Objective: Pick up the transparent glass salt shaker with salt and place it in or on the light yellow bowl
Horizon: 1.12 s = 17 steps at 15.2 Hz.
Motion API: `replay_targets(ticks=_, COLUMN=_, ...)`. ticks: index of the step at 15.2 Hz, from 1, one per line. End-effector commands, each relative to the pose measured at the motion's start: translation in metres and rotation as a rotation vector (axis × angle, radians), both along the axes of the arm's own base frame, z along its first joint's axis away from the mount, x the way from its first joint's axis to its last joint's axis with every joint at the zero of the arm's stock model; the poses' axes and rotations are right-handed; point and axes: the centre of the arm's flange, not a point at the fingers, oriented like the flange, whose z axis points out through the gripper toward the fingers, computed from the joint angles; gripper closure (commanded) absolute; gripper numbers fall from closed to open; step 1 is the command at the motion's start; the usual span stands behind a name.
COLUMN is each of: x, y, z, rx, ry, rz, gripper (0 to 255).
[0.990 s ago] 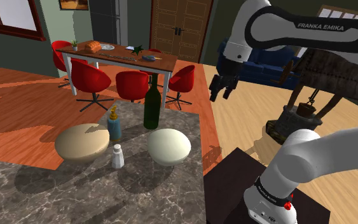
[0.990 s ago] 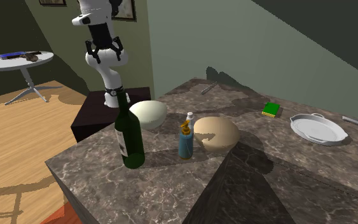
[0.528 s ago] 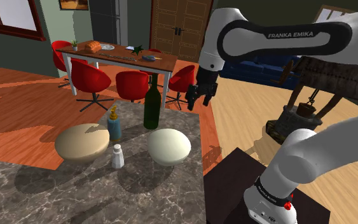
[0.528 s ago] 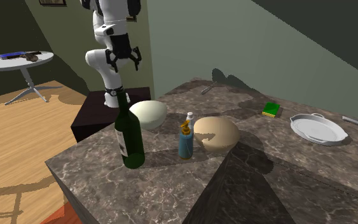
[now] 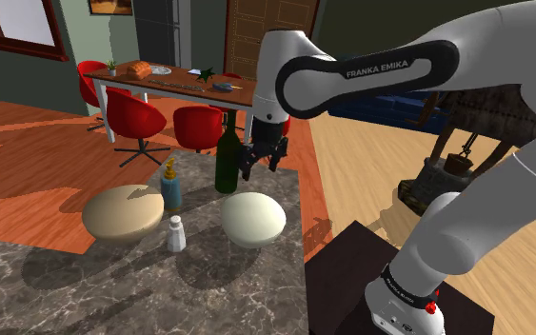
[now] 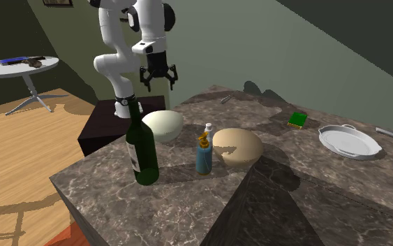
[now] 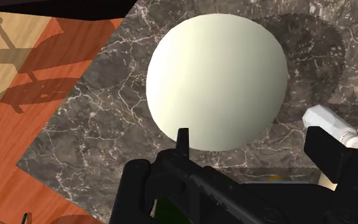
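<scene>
Gripper (image 5: 261, 164) has swung to the shoulder view's left vs 0.5 s ago. It's now over the marble counter (image 5: 85, 285), just beside the green wine bottle (image 5: 226, 157), above the pale yellow bowl (image 5: 253, 219). Fingers spread, nothing btw them. Salt shaker (image 5: 176, 233) unmoved: upright on counter btw that bowl & the tan bowl (image 5: 123, 211).

Home interior: marble counter (image 5: 85, 295), dining table (image 5: 240, 93) with red chairs (image 5: 137, 119), wooden double door (image 5: 240, 38)
</scene>
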Motion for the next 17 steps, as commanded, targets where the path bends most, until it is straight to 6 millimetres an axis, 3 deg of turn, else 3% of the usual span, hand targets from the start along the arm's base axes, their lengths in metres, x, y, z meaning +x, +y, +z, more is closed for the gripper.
replay_targets(ticks=1, x=0.011, y=0.024, z=-0.009, rx=-0.009, ry=0.000, rz=0.001, gripper=0)
replay_targets(ticks=17, x=0.099, y=0.203, z=-0.107, rx=-0.095, ry=0.004, rz=0.019, gripper=0)
